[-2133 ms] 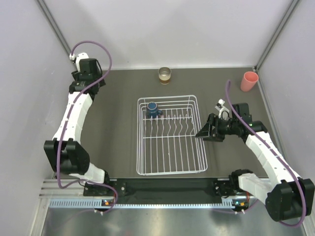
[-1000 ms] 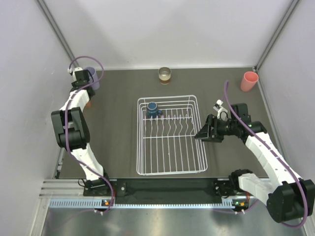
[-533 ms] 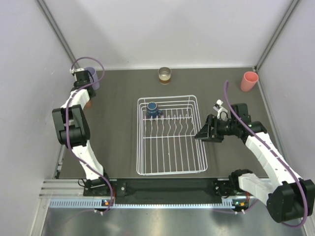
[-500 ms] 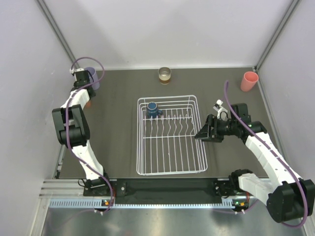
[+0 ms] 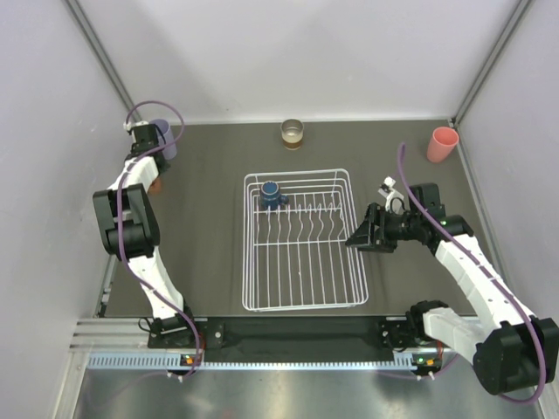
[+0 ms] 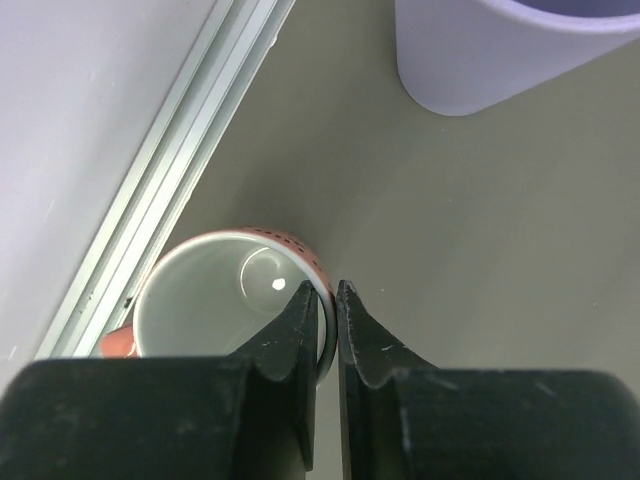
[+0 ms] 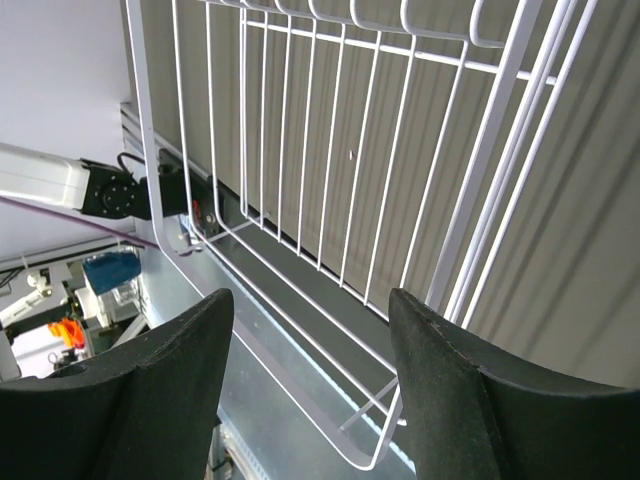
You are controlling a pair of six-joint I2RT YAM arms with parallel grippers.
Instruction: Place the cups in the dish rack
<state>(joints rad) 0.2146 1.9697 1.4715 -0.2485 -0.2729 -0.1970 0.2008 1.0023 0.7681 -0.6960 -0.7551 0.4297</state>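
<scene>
A terracotta-orange mug [image 6: 200, 300] stands upright by the left rail, white inside. My left gripper [image 6: 322, 290] is shut on its rim, one finger inside and one outside. In the top view only a sliver of the mug [image 5: 156, 184] shows beside the left arm. A lavender tumbler [image 6: 480, 50] stands just beyond it, at the far left corner [image 5: 166, 138]. The white wire dish rack [image 5: 297, 307] sits mid-table with a dark blue mug [image 5: 271, 194] in its back left corner. My right gripper [image 5: 358, 237] hangs open at the rack's right side, nothing between its fingers [image 7: 310, 300].
A shiny brownish cup [image 5: 292, 133] stands at the back centre. A pink tumbler [image 5: 442, 144] stands at the back right by the wall. The aluminium rail [image 6: 170, 170] and the left wall lie close beside the orange mug.
The left jaws have closed onto the orange mug's rim. The left arm has moved well down and sideways, and the right arm has stayed still.
</scene>
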